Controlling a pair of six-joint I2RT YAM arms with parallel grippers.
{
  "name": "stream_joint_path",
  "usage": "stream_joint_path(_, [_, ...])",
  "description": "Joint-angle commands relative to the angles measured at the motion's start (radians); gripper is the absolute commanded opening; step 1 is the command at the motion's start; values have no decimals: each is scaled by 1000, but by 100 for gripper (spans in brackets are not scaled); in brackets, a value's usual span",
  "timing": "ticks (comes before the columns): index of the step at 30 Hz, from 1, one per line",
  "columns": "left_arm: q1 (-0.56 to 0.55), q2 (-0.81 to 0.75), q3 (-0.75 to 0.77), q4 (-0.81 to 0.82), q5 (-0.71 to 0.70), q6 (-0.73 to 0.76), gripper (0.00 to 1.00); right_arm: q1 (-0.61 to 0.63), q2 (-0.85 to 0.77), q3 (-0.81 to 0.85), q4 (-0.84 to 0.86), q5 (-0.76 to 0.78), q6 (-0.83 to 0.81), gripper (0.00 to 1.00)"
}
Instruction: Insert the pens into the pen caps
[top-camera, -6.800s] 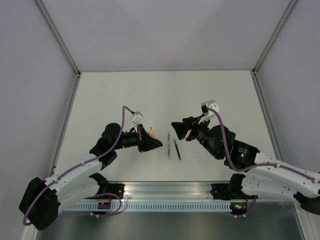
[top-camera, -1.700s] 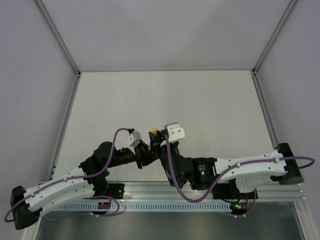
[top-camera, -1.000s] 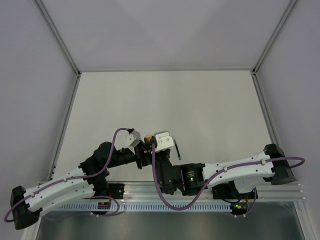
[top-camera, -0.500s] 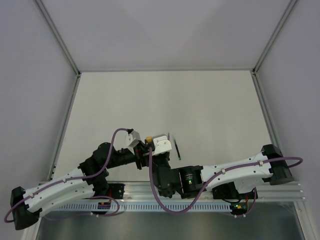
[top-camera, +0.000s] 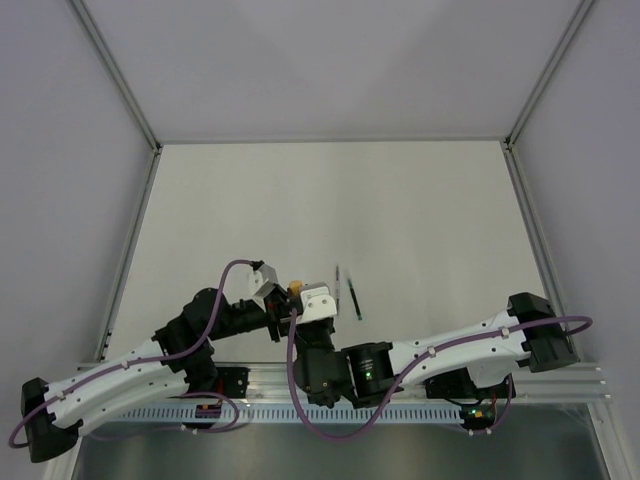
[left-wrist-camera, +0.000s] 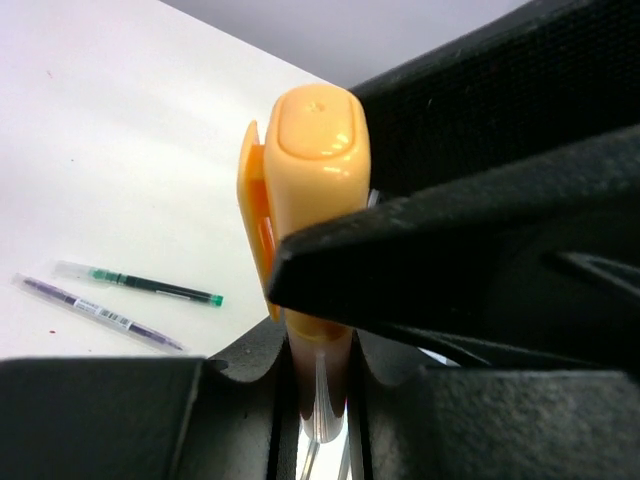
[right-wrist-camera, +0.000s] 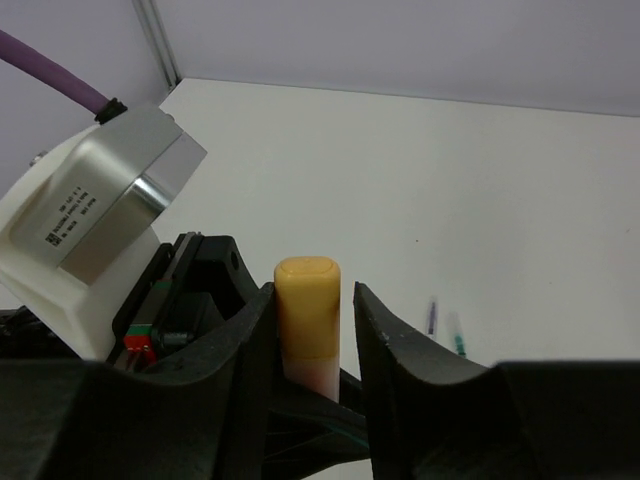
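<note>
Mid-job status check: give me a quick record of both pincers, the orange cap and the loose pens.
left pincer: shut on the pale pen barrel
orange cap: sits on the end of that barrel, beyond the fingertips
right pincer: one finger on each side of the orange cap; it is not gripping
green pen: lying loose on the table
purple pen: lying on the table beside the green pen, not touching it
other caps: none visible
</note>
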Motion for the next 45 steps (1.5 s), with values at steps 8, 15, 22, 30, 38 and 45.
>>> stream_joint_path(8, [4, -20, 12, 85, -26, -13, 2, 28, -7, 11, -53, 44, 78, 62])
stream_joint_path(15, [4, -18, 9, 91, -9, -10, 2, 26, -61, 42, -66, 3, 32, 73])
stream_joint_path(22, [4, -6, 12, 95, 0, -3, 2, 25, -211, 51, -165, -117, 79, 74])
stream_joint_path(30, [4, 2, 11, 92, -15, 17, 2, -4, -323, 80, -262, -267, 76, 38])
stream_joint_path(38, [4, 17, 17, 72, -58, 31, 2, -227, -239, 368, -708, -582, 291, 0])
stream_joint_path(45, [4, 20, 14, 75, -69, 31, 2, -251, -119, 486, -794, -695, 311, 0])
